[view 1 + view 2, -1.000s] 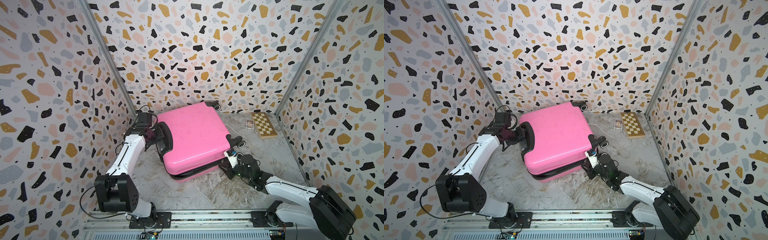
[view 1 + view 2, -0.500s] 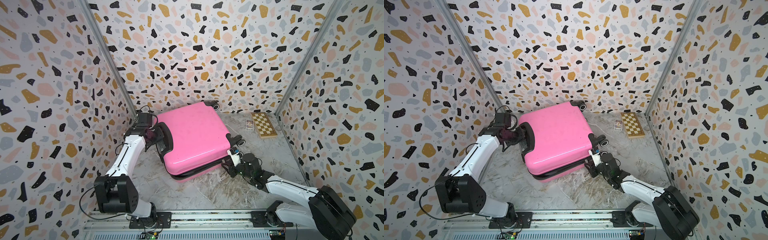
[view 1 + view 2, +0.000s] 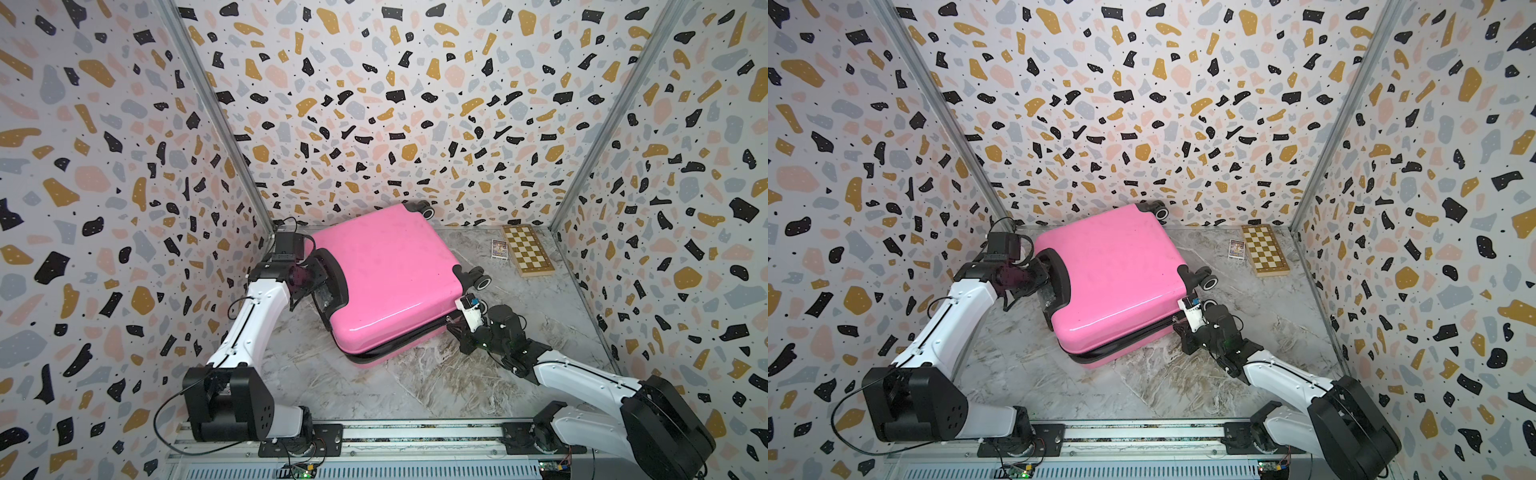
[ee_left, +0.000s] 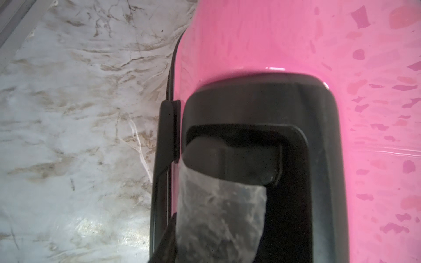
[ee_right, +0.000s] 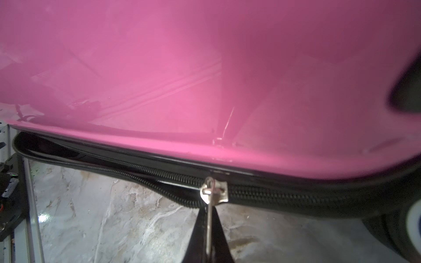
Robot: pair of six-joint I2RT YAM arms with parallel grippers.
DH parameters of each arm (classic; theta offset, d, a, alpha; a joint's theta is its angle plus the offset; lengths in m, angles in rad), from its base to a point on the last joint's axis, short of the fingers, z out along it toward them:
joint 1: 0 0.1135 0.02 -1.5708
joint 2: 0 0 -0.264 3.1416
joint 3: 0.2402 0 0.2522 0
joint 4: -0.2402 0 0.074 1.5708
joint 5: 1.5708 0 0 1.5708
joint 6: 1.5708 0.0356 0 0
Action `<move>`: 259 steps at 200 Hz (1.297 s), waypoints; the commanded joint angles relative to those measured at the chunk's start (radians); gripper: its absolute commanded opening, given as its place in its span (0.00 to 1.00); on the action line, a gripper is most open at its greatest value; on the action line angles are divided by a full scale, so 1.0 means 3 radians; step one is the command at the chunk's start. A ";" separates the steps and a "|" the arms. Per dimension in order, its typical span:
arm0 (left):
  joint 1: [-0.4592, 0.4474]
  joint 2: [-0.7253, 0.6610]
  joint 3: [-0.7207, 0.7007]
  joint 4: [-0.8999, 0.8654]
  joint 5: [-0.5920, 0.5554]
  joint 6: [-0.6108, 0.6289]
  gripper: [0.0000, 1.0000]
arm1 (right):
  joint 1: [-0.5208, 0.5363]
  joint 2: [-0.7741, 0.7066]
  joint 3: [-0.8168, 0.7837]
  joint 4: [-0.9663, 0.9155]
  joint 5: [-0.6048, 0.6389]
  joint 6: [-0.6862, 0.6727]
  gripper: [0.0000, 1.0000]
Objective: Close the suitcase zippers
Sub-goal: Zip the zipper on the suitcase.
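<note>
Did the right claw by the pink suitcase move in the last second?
Yes. The right gripper, pinching the zipper pull, slid slightly toward the chessboard along the suitcase side.

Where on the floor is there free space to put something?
Free: the floor between suitcase and front rail; also between chessboard and right gripper. Crowded: left gripper holding the handle, right gripper on the zipper pull.

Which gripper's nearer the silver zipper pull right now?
Right. The right gripper is shut on the zipper pull; the left gripper clamps the black handle at the suitcase's opposite end.
</note>
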 commanded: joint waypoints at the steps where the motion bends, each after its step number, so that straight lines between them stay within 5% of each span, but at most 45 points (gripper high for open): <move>1: -0.0013 -0.0255 0.0050 0.0334 0.0084 -0.0800 0.00 | 0.0116 -0.0118 0.0110 -0.0056 -0.0102 -0.0204 0.00; 31: -0.0089 -0.0419 -0.0041 0.0325 -0.0225 -0.1248 0.00 | 0.0428 -0.0121 0.0143 -0.0136 0.0008 -0.0432 0.00; 126: -0.0745 -0.0837 -0.0339 0.0348 -0.2090 -0.2593 0.00 | 0.1811 0.0272 0.0686 -0.0247 0.0181 -0.0709 0.00; 152: -0.0856 -0.0780 -0.0374 0.0462 -0.2153 -0.2807 0.00 | 0.2113 0.0488 0.0896 -0.0275 0.0128 -0.0788 0.00; 183: -0.0951 -0.0631 -0.0263 0.0551 -0.2068 -0.2507 0.00 | 0.2166 0.0605 0.1000 -0.0268 0.0326 -0.0713 0.00; 200: -0.0955 -0.0555 -0.0141 0.0523 -0.1966 -0.2028 0.56 | 0.1956 0.0533 0.0941 -0.0283 0.0471 -0.0566 0.00; 214: -0.0955 -0.0521 -0.0078 0.0536 -0.1855 -0.1549 0.85 | 0.1669 0.0399 0.0836 -0.0279 0.0440 -0.0393 0.00; 237: -0.0950 -0.0523 -0.0034 0.0622 -0.1607 -0.0653 0.98 | 0.1242 0.0095 0.0606 -0.0268 0.0427 -0.0290 0.00; 259: -0.0953 -0.0608 -0.0057 0.0789 -0.1110 0.0391 1.00 | 0.0758 -0.0194 0.0426 -0.0292 0.0257 -0.0224 0.00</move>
